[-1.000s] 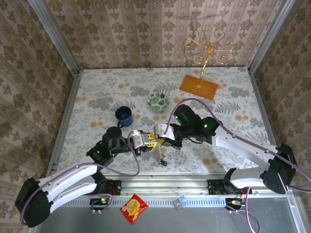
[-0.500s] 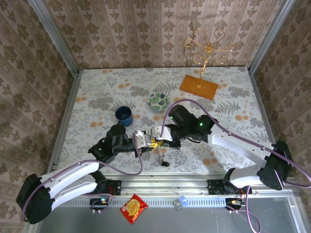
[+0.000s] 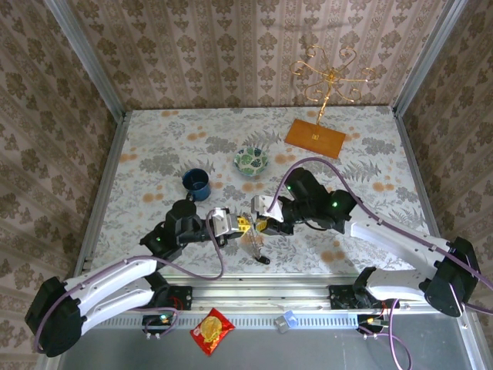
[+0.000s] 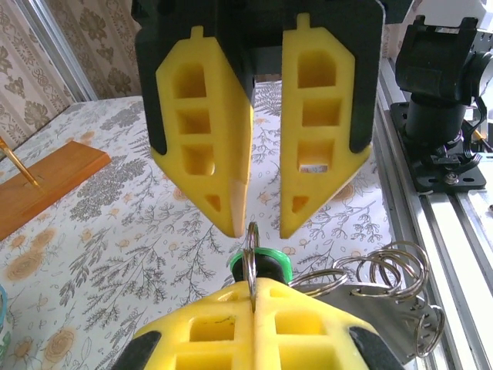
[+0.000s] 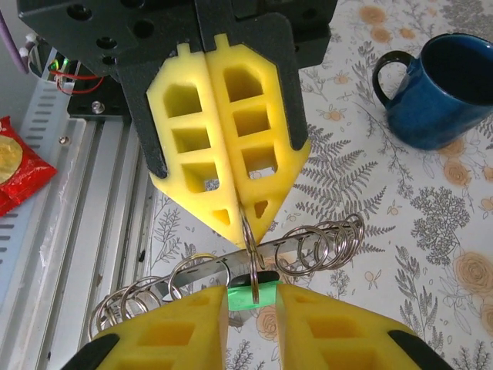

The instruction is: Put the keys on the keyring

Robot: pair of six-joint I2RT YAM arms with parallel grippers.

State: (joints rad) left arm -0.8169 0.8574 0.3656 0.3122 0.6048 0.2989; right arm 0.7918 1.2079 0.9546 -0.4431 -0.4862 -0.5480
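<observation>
My left gripper (image 4: 254,282) is shut on the keyring (image 4: 250,248), a thin split ring standing on edge between its yellow fingertips. The green-headed key (image 4: 259,266) hangs on that ring just past the tips. Facing it, my right gripper (image 5: 252,297) is open, and the green key head (image 5: 250,294) shows in the gap between its fingers without being pinched. A flat metal strip with several more rings (image 5: 323,245) hangs from the same bunch. From above, the two grippers (image 3: 239,223) (image 3: 260,223) meet tip to tip near the table's front, and a small black piece (image 3: 263,260) dangles below.
A blue mug (image 3: 196,183) stands left of the grippers, with a patterned bowl (image 3: 251,160) behind them. An orange wooden base with a gold stand (image 3: 314,139) sits at the back right. A red snack packet (image 3: 212,330) lies by the front rail (image 3: 254,297).
My right gripper has opened off the green key head and drawn back slightly to the right. My left gripper has closed fully on the ring.
</observation>
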